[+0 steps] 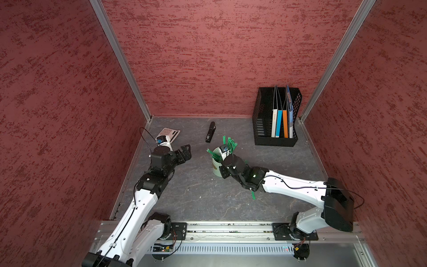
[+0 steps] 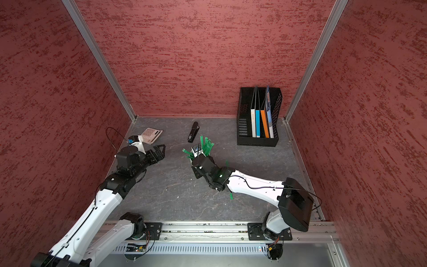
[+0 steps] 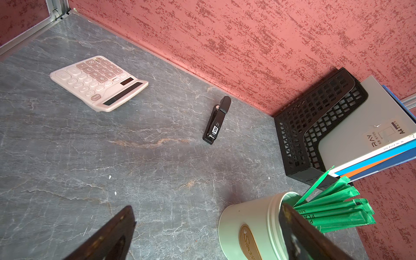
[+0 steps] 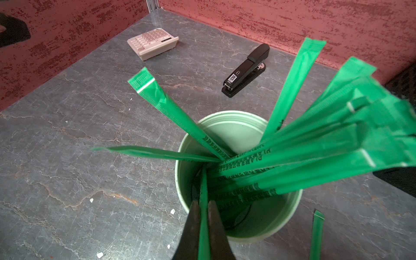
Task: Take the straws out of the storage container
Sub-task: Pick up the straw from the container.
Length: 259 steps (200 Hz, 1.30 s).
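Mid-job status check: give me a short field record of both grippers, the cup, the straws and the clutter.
Container: pale mint-green cylindrical cup, upright
Right gripper: jaws shut on one bright green wrapped straw at the cup's mouth
Left gripper: jaws open, empty, apart from the cup
Straws in cup: a fanned bunch
Loose straw: at least one, flat on the grey table
Clutter: pink calculator, black stapler, black mesh file rack

The straws (image 4: 292,162) are bright green with dark print. The cup (image 4: 234,132) is pale mint; the table (image 4: 90,180) veined grey.
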Tool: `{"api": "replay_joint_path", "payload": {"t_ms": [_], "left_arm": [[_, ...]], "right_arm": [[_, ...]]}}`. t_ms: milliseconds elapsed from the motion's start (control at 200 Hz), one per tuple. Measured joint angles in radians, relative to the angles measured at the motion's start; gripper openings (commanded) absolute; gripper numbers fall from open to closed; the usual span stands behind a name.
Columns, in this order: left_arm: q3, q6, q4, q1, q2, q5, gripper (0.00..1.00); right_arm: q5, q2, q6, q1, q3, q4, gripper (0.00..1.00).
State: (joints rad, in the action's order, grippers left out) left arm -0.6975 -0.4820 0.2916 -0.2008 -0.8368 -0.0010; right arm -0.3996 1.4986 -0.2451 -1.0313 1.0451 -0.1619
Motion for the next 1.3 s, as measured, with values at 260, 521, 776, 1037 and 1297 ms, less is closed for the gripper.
{"api": "replay_joint_path", "payload": {"t_ms": [260,521,776,1037,1297], "left_arm": [[0.005,0.0,0.0,0.004,0.009,0.0,1.0],[0.008,0.0,0.0,0.011,0.014,0.0,1.0],[0.015,-0.001,-0.004,0.018,0.021,0.0,1.0],[0.019,-0.003,-0.009,0.019,0.027,0.001,1.0],[0.019,-0.008,-0.024,0.026,0.027,0.004,1.0]], "right_arm": [[-0.013,-0.014,0.039,0.005,0.052,-0.009,0.01],[-0.014,-0.067,0.082,0.015,0.145,-0.098,0.0],[-0.01,-0.129,0.108,0.016,0.27,-0.248,0.0],[0.023,-0.179,0.108,0.016,0.366,-0.415,0.0],[0.085,-0.14,0.122,0.019,0.772,-0.778,0.0]]}}
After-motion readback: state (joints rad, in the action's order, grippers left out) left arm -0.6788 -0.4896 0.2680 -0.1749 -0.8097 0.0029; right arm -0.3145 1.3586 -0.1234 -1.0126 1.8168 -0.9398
